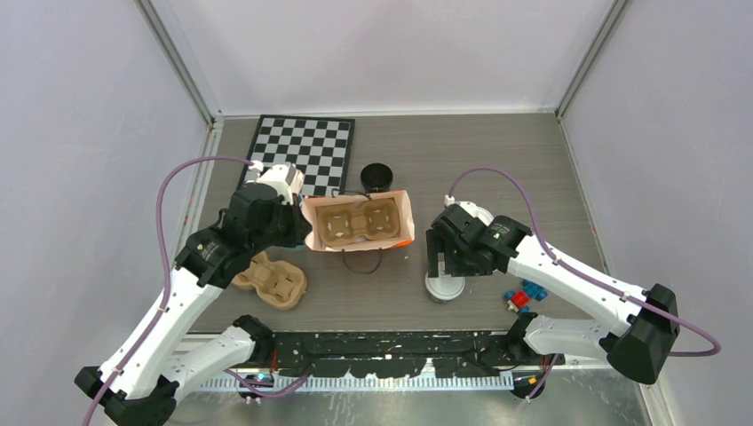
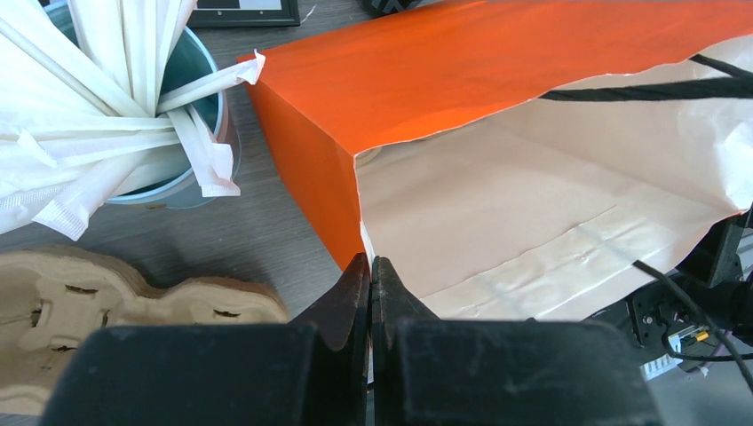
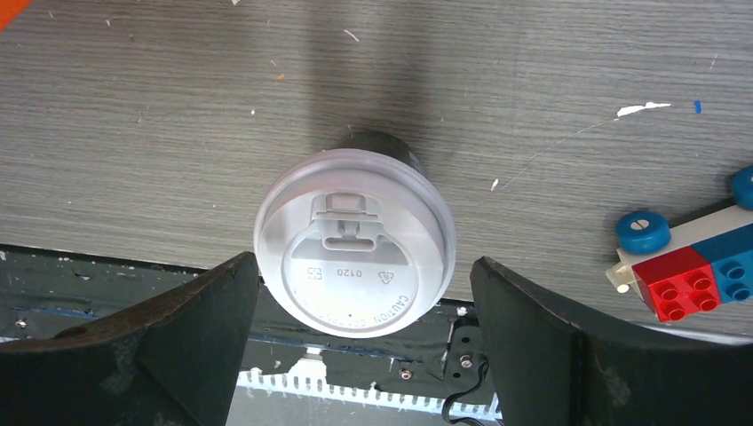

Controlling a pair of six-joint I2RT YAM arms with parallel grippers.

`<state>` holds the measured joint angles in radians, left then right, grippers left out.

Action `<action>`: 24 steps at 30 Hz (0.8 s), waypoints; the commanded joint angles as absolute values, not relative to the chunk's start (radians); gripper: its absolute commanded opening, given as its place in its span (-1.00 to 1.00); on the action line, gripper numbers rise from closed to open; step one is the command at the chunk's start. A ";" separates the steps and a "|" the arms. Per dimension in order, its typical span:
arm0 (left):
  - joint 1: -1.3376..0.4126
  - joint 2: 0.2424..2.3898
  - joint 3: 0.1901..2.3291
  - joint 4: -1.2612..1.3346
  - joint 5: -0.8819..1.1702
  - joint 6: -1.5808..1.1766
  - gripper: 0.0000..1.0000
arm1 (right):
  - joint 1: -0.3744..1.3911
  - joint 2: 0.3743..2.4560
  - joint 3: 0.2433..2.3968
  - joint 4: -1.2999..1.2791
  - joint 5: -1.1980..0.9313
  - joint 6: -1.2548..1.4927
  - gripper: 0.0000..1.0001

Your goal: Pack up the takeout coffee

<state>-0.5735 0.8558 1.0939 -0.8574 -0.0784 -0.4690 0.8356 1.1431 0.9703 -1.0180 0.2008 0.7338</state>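
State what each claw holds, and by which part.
Left claw: shut on the bag, pinching its rim. Right claw: open astride the lidded cup, holding nothing.

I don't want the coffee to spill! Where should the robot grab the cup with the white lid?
Probably the wall of the black cup, just under the white lid, coming down from above. The cup stands upright and its lid is wider than its body, so squeezing the lid might pop it off. The open right tool hangs over it, one finger each side.
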 commanded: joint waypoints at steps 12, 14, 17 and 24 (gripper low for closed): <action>-0.569 0.873 1.133 -0.825 -0.080 -0.451 -1.00 | 0.856 1.164 0.965 -0.978 0.201 0.723 0.86; -0.569 0.874 1.133 -0.823 -0.080 -0.451 -1.00 | 0.864 1.171 0.965 -0.977 0.204 0.726 0.86; -0.569 0.877 1.135 -0.822 -0.080 -0.450 -1.00 | 0.876 1.181 0.968 -0.986 0.207 0.733 0.86; -0.569 0.882 1.135 -0.820 -0.080 -0.448 -1.00 | 0.896 1.199 0.968 -0.998 0.229 0.740 0.84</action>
